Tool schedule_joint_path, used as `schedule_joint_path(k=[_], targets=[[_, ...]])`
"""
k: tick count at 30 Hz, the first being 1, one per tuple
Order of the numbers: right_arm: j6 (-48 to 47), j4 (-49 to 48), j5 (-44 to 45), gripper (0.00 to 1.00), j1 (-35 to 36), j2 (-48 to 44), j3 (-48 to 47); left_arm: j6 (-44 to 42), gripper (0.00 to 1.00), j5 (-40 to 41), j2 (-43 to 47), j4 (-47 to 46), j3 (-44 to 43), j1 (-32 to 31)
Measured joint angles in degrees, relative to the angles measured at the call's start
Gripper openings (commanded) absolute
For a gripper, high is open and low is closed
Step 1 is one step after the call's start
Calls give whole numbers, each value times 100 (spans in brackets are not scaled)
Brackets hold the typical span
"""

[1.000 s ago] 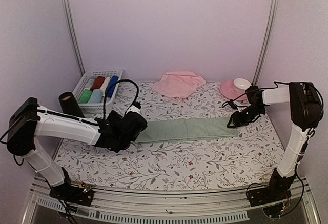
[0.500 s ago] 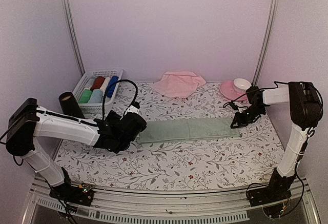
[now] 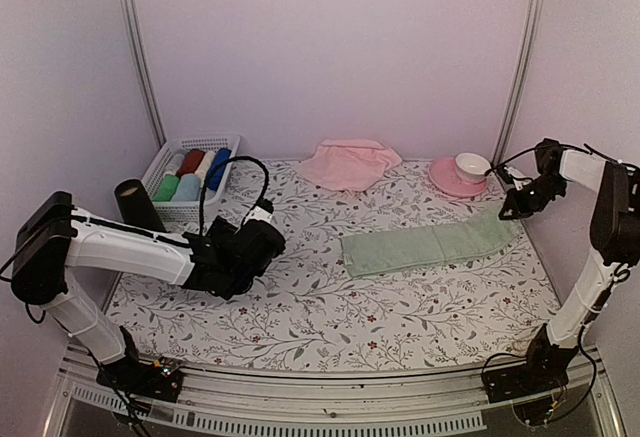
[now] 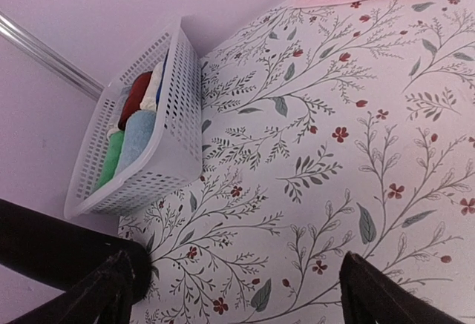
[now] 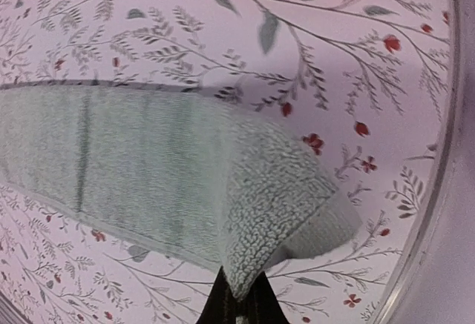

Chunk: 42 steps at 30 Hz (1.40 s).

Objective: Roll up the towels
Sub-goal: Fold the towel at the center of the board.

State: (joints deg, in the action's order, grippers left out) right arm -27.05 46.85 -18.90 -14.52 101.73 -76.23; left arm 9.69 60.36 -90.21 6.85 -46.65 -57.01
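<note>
Tabletop [image 3: 330,322]: white, printed with grey-green leafy sprigs and small red flowers. Pale mint green terry cloth towel [image 3: 430,248]: plain (one darker stripe across it in the right wrist view). Pale pink cloth towel [image 3: 348,164]: plain. White perforated plastic basket [image 4: 174,131]: rolled cloths [image 3: 192,175] in dark red, white, royal blue, green, light blue. Round pink saucer [image 3: 443,179], white cup [image 3: 472,165].
</note>
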Motion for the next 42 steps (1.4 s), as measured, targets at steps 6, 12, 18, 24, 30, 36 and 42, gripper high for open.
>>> schedule_joint_path(k=[6, 12, 18, 24, 30, 36, 42], targets=[[-133, 592, -833, 2, 1200, -190, -251, 2, 97, -76, 0, -15, 0, 0], [-79, 920, -1515, 2, 2059, 44, -726, 0, 97, -94, -9, -15, 0, -4], [50, 981, -1926, 2, 2671, 551, -1084, 0, 97, -94, -28, -15, 0, -9], [140, 1060, -2258, 2, 3132, 977, -1519, -2, 97, -92, -149, -15, 0, -11], [197, 1086, -2437, 2, 3399, 1287, -1928, 0, 97, -94, -216, -15, 0, -11], [238, 1102, -2518, 2, 3593, 1587, -2114, 0, 97, -94, -234, -17, -2, -11], [260, 1106, -2544, 2, 3689, 1888, -2321, 0, 97, -96, -310, -13, -9, -15]])
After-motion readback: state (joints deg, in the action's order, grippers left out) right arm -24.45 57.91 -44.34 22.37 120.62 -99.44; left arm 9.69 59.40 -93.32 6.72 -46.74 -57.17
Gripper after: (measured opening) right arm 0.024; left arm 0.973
